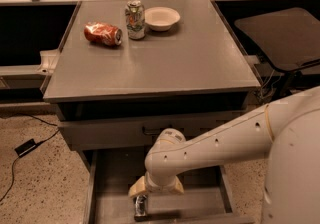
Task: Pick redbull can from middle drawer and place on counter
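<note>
The middle drawer (200,204) is pulled open at the bottom of the cabinet, showing its flat grey floor. A slim silver-grey redbull can (141,208) lies in it near the front left. My gripper (141,201) reaches down into the drawer from the white arm (210,148) and sits open above and to the right of the can. The counter (165,68) is the large grey top above, well behind the gripper.
On the counter's far side lie a red-orange can (103,34) on its side, an upright green-and-white can (135,19) and a white bowl (161,18). A closed drawer front (110,133) overhangs the open drawer. A dark table (285,33) stands at the right. A cable and adapter (25,147) lie on the floor at the left.
</note>
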### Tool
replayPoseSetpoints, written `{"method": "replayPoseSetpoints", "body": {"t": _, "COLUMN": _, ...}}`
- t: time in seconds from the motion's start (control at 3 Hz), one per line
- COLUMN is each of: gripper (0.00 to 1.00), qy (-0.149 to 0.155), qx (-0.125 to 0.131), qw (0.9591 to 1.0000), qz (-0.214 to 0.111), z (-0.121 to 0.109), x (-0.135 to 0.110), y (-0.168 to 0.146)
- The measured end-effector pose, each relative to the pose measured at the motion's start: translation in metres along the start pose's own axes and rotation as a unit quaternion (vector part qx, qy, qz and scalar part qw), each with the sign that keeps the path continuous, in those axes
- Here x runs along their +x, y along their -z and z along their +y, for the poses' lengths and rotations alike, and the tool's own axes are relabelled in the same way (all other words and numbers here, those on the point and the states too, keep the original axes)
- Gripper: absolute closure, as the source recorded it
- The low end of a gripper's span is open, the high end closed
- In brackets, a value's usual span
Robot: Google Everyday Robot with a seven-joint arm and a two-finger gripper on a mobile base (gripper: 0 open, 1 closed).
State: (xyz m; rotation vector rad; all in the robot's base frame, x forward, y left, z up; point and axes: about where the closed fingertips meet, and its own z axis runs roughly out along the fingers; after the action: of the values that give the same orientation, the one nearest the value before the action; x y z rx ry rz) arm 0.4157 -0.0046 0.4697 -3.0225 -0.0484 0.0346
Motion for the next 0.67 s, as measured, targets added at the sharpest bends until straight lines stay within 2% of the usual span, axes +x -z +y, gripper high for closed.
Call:
{"method": "replayPoseSetpoints", "body": {"t": 0.33, "gripper": 0.00, "qy": 0.013, "qx": -0.022, "qw": 0.9994, "qz": 0.023, "z": -0.005, "x": 0.011, "y": -0.021}}
{"method": "replayPoseSetpoints", "body": {"t": 0.67, "gripper": 0.00, "qy": 0.008, "qx": -0.019, "qw": 0.9990, "qz": 0.041, "z": -0.013, "x": 0.021, "y": -0.037}}
